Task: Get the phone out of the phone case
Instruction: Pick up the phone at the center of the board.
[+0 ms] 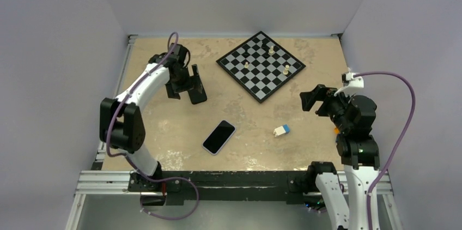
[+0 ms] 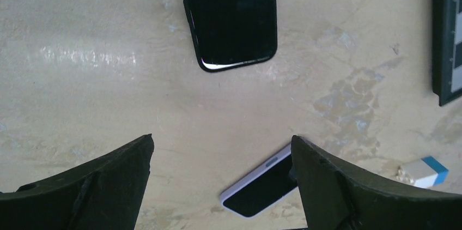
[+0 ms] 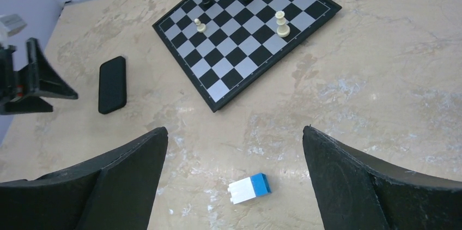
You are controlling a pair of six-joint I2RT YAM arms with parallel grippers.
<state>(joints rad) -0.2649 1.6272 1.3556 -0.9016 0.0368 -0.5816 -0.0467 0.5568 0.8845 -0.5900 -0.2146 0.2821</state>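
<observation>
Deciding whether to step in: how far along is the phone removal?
Not done yet: the light-edged phone lies alone mid-table, apart from the black slab, seemingly a phone still in its case, by the left pincer. In hand: nothing; it and the right pincer stand open. Left: taking that phone out of its case.

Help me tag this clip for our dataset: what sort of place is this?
Most likely a robotics lab test cell: a left arm and right arm bolted to a metal frame at the table edge, blank grey walls around it, and unrelated props, a chessboard and a small block.
</observation>
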